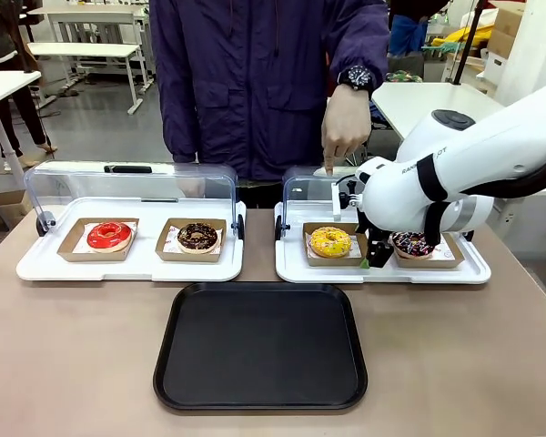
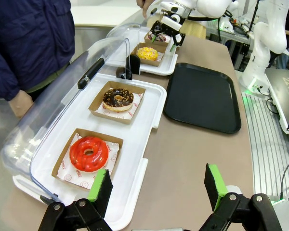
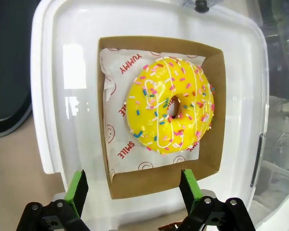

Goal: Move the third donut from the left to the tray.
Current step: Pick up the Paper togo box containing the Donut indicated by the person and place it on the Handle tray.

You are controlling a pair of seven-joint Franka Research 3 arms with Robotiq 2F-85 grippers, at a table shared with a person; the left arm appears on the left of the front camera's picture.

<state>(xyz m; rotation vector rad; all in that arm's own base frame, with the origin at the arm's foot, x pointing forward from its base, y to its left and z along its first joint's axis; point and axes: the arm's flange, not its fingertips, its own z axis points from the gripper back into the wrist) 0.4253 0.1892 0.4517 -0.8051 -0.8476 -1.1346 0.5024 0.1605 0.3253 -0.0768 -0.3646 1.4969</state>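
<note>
The third donut from the left (image 1: 330, 241) has yellow icing with sprinkles and sits in a brown cardboard tray on the right white display tray (image 1: 291, 266). In the right wrist view the donut (image 3: 170, 110) lies just beyond my right gripper (image 3: 133, 185). That gripper is open, with a green pad at each end of the carton's near edge and nothing held. From the front, my right gripper (image 1: 375, 255) hangs low at the donut's right side. The black tray (image 1: 259, 346) lies bare at the table's front middle. My left gripper (image 2: 156, 185) is open above the left display tray's edge.
A red donut (image 1: 109, 236) and a chocolate donut (image 1: 197, 237) sit on the left display tray, its clear lid raised. A dark sprinkled donut (image 1: 412, 243) lies behind my right gripper. The person's hand (image 1: 344, 127) points down at the right tray's lid.
</note>
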